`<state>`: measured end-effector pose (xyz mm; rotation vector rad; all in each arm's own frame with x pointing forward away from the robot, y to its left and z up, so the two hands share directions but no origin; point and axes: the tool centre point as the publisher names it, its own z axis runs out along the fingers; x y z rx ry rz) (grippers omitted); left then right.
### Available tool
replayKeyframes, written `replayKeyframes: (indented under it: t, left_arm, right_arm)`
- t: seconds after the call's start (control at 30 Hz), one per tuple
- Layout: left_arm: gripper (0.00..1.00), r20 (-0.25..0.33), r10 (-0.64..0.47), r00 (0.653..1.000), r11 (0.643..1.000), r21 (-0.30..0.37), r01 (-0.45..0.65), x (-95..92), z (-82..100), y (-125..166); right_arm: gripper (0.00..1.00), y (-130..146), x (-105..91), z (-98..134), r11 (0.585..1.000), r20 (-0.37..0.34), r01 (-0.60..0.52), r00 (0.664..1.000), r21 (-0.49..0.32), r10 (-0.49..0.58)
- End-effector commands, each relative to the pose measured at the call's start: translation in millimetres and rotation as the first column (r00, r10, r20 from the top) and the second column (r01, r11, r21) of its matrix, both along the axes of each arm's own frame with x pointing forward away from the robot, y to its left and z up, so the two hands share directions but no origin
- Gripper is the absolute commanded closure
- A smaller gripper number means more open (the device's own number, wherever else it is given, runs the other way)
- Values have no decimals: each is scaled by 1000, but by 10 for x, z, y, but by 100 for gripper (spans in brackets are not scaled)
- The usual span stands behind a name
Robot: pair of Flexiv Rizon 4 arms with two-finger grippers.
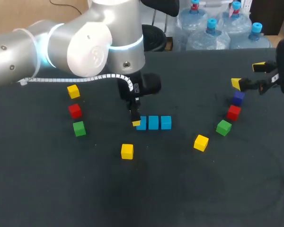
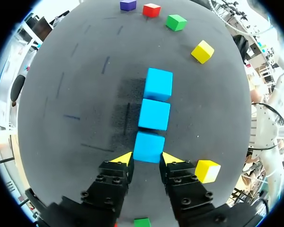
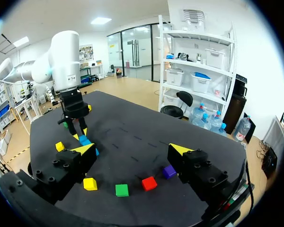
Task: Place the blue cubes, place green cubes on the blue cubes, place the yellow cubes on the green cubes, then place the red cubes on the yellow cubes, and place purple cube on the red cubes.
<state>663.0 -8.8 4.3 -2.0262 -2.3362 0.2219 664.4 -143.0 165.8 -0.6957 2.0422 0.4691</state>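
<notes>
Left gripper (image 2: 146, 158) hangs low at the near end of the blue row, its yellow tips closed on the near corners of the nearest blue cube (image 2: 149, 146), which rests on the table (image 2: 61, 118). I judge the grip clamped, not loose.

Ahead of it the other two blue cubes (image 2: 154, 114) continue the line, with small gaps between them. So the first step looks done, or all but: three blue cubes lie side by side at mid-table.

Nothing rests on them yet. One yellow cube (image 2: 207, 170) sits just beside the gripper. Past the row are a second yellow cube (image 2: 202, 51), a green cube (image 2: 176, 22), a red cube (image 2: 151, 9) and the purple cube (image 2: 128, 4).

Toward the table's left edge stand another green cube (image 1: 78, 128), red cube (image 1: 75, 110) and yellow cube (image 1: 73, 91), well apart from the row.

Farthest off, the right gripper (image 1: 247, 74) hovers over the table's right side — wide apart and empty.

Green, yellow, red and purple layers all remain.
</notes>
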Motion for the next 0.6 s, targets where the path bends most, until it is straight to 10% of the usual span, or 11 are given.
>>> replayKeyframes:
  t: [0.03,0.2,0.23,0.3,0.6]
  left_arm:
    - [100,-1,4,1000,1000,5,-4,11,-21,-2]
    - [100,-5,3,1000,1000,7,-3,2,-26,6]
    - [84,-7,4,1000,1000,8,-4,1,-27,7]
    - [0,-8,3,1000,1000,9,-3,0,-26,8]
    - [0,-9,18,1000,1000,-1,-18,8,-8,6]
  right_arm:
    - [0,7,-8,8,1000,0,4,1000,-4,-4]
    - [0,7,-8,8,1000,0,4,1000,-4,-4]
    - [0,7,-8,8,1000,0,4,1000,-4,-4]
    - [0,7,-8,8,1000,0,4,1000,-4,-4]
    - [0,7,-8,8,1000,0,4,1000,-4,-4]
